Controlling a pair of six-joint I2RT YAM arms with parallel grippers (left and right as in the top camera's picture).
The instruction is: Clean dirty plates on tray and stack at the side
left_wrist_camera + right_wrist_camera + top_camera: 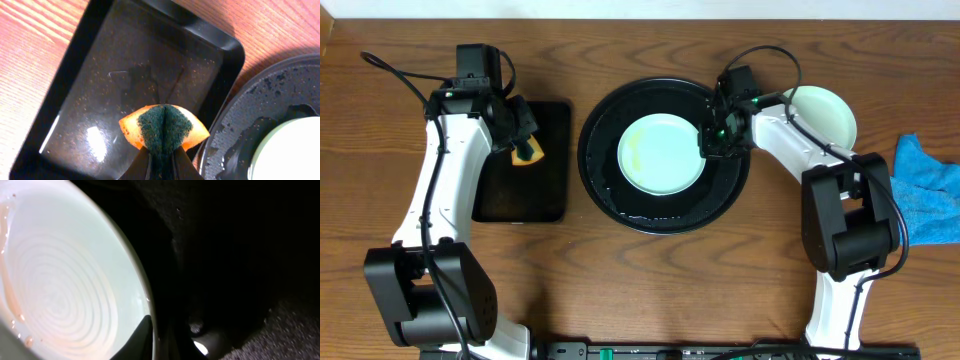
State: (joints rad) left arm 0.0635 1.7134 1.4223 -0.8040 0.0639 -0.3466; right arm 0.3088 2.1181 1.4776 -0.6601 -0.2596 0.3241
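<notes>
A pale mint-blue plate (660, 155) lies in the round black tray (610, 190), with a faint yellowish smear on its left part. My right gripper (712, 140) is shut on this plate's right rim. In the right wrist view the rim runs between the fingers (160, 340), and the plate (65, 275) has brownish smears at its left edge. A pale bowl (825, 112) rests on the table at the right. I cannot make out a yellow plate. My left gripper (525, 140) is shut on an orange sponge with a green pad (162, 127).
The sponge hangs over a smaller rectangular black tray (505, 195), wet inside (125, 80). A blue cloth (930, 190) lies at the far right edge. The round tray's wet floor (250, 115) shows in the left wrist view, with the plate's edge (292, 150).
</notes>
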